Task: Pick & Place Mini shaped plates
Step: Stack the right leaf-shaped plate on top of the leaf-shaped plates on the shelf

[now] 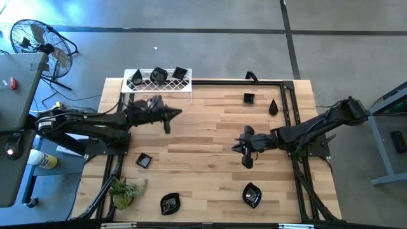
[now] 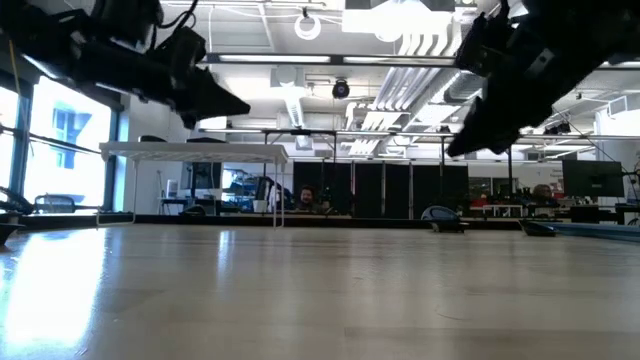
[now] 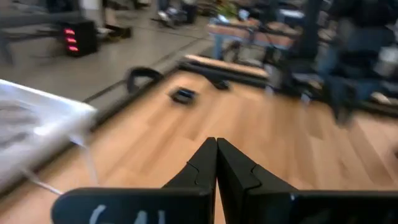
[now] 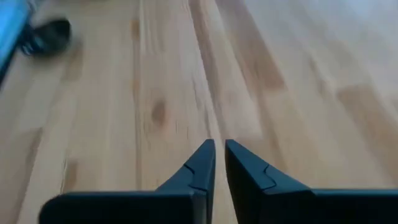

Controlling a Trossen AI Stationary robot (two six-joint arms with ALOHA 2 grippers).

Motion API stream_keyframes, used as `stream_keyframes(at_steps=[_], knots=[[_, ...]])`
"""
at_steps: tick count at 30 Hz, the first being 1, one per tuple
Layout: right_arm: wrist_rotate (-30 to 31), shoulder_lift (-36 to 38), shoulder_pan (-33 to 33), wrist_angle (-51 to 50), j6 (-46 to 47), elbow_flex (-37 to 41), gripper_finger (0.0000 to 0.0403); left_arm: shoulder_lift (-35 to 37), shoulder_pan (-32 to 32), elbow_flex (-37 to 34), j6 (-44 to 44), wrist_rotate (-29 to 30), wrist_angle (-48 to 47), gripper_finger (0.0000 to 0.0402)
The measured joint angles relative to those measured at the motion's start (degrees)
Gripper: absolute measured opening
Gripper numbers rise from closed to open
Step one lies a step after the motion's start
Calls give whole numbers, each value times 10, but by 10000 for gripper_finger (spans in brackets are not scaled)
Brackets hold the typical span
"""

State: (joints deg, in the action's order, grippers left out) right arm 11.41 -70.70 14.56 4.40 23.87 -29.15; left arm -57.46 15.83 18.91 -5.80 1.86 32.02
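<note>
Plates [image 1: 252,194] scattered: lower frame, upper right, three in rack [image 1: 157,81] upper left. Likely light, stiff, glossy-slick, chippable; pinch rim. Left gripper [image 1: 180,113] shut, empty; right gripper [image 1: 236,147] barely parted, empty.

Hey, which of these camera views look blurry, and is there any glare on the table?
Left wrist view: motion-smeared throughout, the white wire rack a pale streak, only the shut left pincer crisp. Right wrist view: the wood grain is soft and the black dish is blurred. Low view: window light washes a bright glare across the tabletop. High view: evenly lit, sharp.
</note>
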Motion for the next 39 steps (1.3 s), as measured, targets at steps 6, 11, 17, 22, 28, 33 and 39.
stream_keyframes(at_steps=[6, 11, 17, 22, 28, 33, 39], knots=[[-40, -5, 29, -128, 64, -56, 70, -2, -53, -9, 30, 0, -5, 1], [-82, -6, 72, -217, 121, -87, 102, -2, -73, -9, 46, 0, -12, 1], [-149, -22, 136, -291, 196, -115, 110, -2, -73, -9, 45, 1, -11, 1], [-186, -64, 181, -298, 241, -125, 122, -2, -73, -9, 45, 0, -11, 1], [-220, -109, 190, -299, 313, -124, 177, -2, -73, -9, 39, 0, -16, 1], [-238, -139, 187, -292, 332, -124, 199, -2, -72, -9, 38, -19, -22, 1], [-254, -173, 189, -222, 334, -123, 173, -2, -72, -9, 38, -26, -22, 1]])
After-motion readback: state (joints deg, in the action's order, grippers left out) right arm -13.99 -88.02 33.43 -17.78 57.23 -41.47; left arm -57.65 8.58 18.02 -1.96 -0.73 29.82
